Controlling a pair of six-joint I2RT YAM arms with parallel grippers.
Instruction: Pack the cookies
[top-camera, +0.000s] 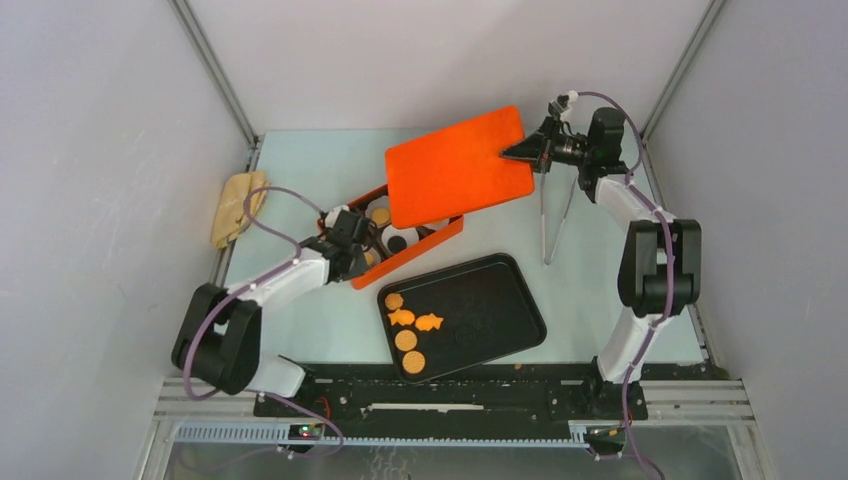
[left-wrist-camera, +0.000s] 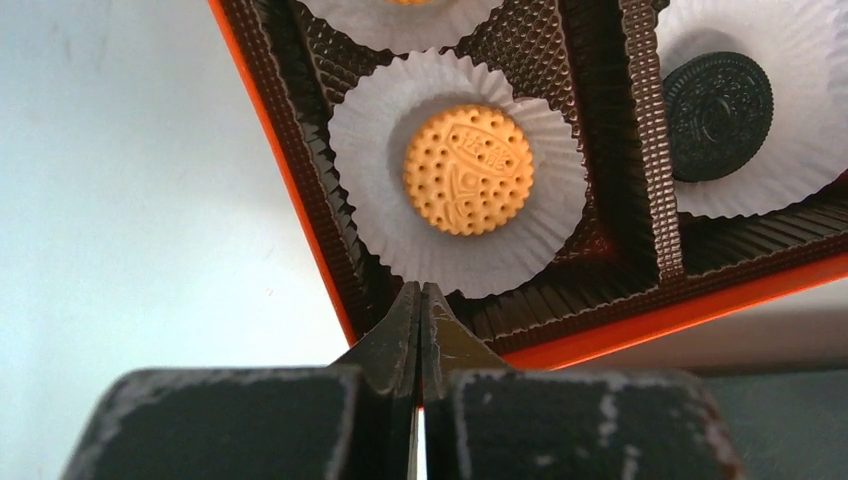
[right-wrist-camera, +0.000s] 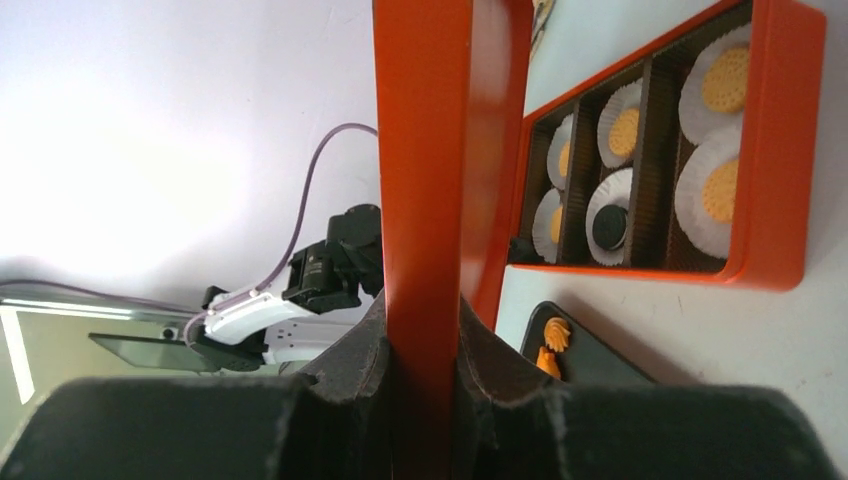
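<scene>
My right gripper (top-camera: 525, 152) (right-wrist-camera: 425, 330) is shut on the edge of the orange lid (top-camera: 460, 165) (right-wrist-camera: 425, 180), holding it tilted above the orange box (top-camera: 405, 250) (right-wrist-camera: 775, 150). The box's white liners hold round orange cookies (left-wrist-camera: 468, 170) (right-wrist-camera: 722, 80) and a dark one (left-wrist-camera: 718, 115) (right-wrist-camera: 609, 227). My left gripper (top-camera: 372, 252) (left-wrist-camera: 421, 292) is shut and empty at the box's near left corner, its tips just short of a liner. Several cookies lie on the black tray (top-camera: 490, 300): round ones (top-camera: 406, 340) and two fish shapes (top-camera: 429, 322).
A pair of thin metal tongs (top-camera: 555, 220) lies on the table right of the lid. A tan cloth (top-camera: 238, 205) sits at the table's left edge. Grey walls close in the back and both sides.
</scene>
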